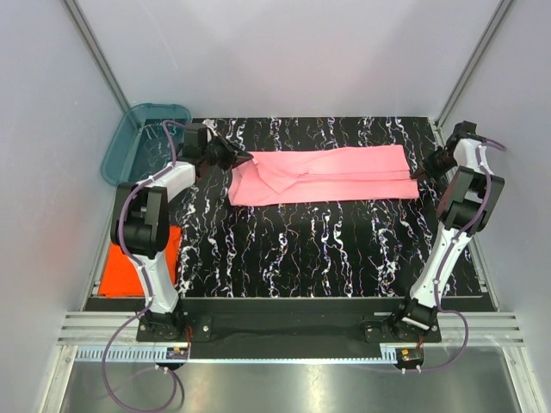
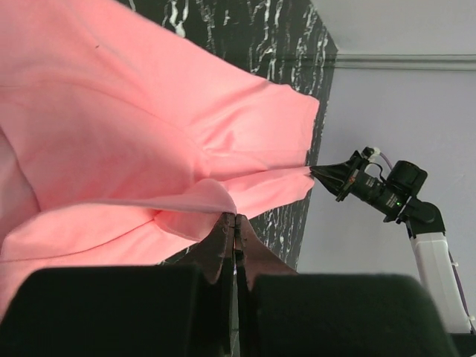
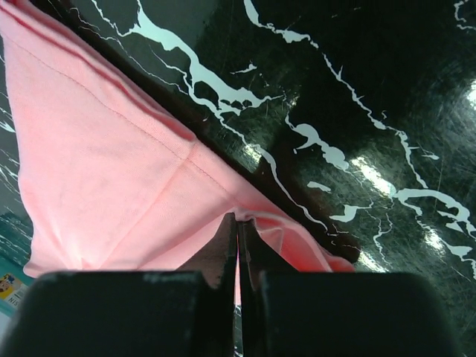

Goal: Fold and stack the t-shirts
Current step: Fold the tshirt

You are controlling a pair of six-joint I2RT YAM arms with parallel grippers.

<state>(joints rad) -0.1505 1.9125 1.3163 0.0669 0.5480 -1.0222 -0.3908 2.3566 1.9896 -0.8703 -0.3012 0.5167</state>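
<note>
- Pink t-shirt (image 1: 323,175): lies across the far half of the black, white-veined tabletop (image 1: 327,249) as a long band running left to right, folded lengthwise. One flap is turned over near its left end.
- Left pincer (image 1: 244,158): at the left end of the pink t-shirt. Left wrist view shows the fingers pressed together with a fold of pink cloth pinched between them; the cloth bulges up just in front of the tips.
- Right pincer (image 1: 419,176): at the right end of the same shirt. Right wrist view shows the fingers closed on the stitched hem, low over the tabletop.
- Shirt spans between the two pincers; cloth creased rather than taut.
- Orange-red t-shirt (image 1: 138,267): folded flat at the near left edge of the tabletop, partly hidden behind the left arm (image 1: 146,215), well apart from the pink one.
- Teal plastic tub (image 1: 138,138): far left corner, beside the tabletop. Contents cannot be made out.
</note>
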